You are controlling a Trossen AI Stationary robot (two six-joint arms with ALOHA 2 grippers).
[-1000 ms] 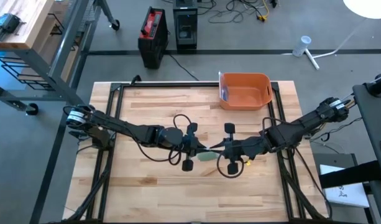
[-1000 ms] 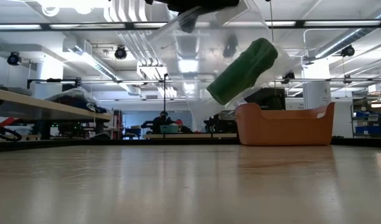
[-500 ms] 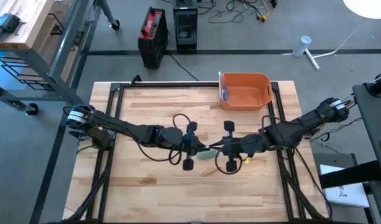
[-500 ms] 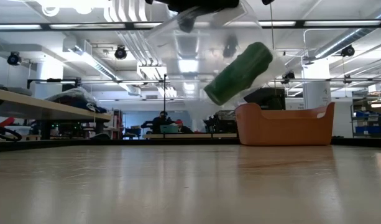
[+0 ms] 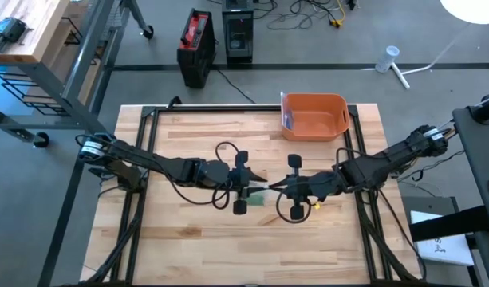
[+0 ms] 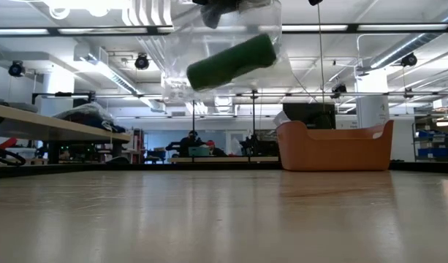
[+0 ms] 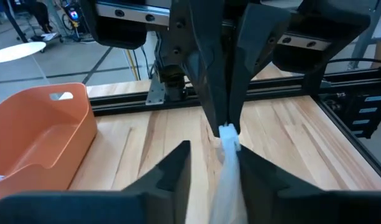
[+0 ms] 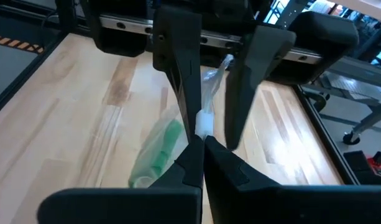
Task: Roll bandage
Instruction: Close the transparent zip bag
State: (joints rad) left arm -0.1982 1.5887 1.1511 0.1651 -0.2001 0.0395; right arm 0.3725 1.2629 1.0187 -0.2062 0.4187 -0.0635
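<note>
— Bandage (image 6: 232,61) first: how much of it can you make out?

— From the low view, a green roll sits tilted inside a clear plastic bag (image 6: 220,51), hanging well above the table (image 6: 224,219). The bag's upper edge and whatever holds it are cut off at the frame's top there. From the high view only a sliver of green shows between the two grippers, near the table's middle — the arms cover most of it.

— And the wrist views?

— The right wrist view shows the roll through crinkled film, a stubby cylinder lying lengthwise inside the bag. The left wrist view shows only a bunched white strip of bag edge; the roll itself is hidden.

— The left gripper (image 5: 246,191)?

— Its fingers stand spread in the left wrist view, either side of the film. From that view alone I cannot say whether either finger touches it.

— The right gripper (image 5: 273,191)?

— Fingers pressed together on the bag's edge, seen clearly in both wrist views. It faces the left gripper, tips almost meeting.

— Anything else nearby?

— An orange bin (image 5: 313,116) stands at the table's far edge, well apart from the bag. Something bluish lies in its corner, too small to identify.
</note>
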